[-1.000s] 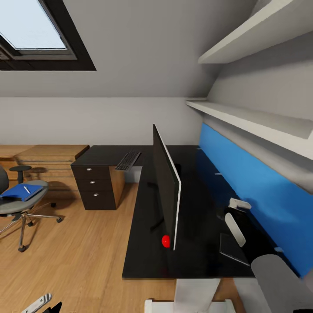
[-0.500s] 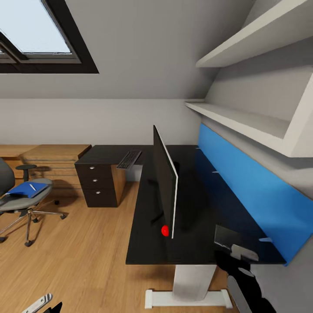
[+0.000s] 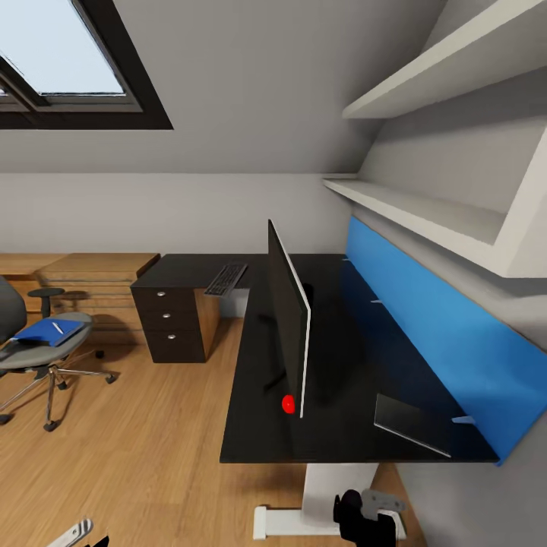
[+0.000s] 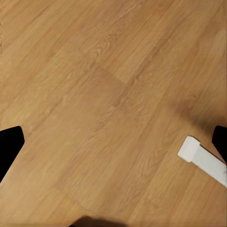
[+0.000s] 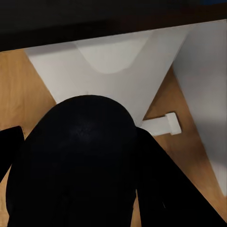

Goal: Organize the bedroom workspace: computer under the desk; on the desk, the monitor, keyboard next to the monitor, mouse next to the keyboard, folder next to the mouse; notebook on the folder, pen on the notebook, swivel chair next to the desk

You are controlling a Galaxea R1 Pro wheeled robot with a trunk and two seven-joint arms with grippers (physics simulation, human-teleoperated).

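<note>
Your right claw (image 3: 363,507) sits at the frame's bottom edge, below the table (image 3: 251,444) rim, seemingly clamped on the mouse (image 5: 82,142); lift carelessly and you could knock it against that rim or the white table leg (image 5: 113,71), and so smooth a dome may squirt free; it looks dark, rounded, featureless; your left claw (image 4: 113,142) hangs spread wide over the floor (image 4: 94,71); the keyboard (image 3: 225,279) lies centre-left, beyond the monitor (image 3: 289,327).

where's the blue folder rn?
In the head view, the bright blue flat folder lies on the seat of the grey swivel chair at far left, with a thin white pen on top, clear of the black desk.
</note>
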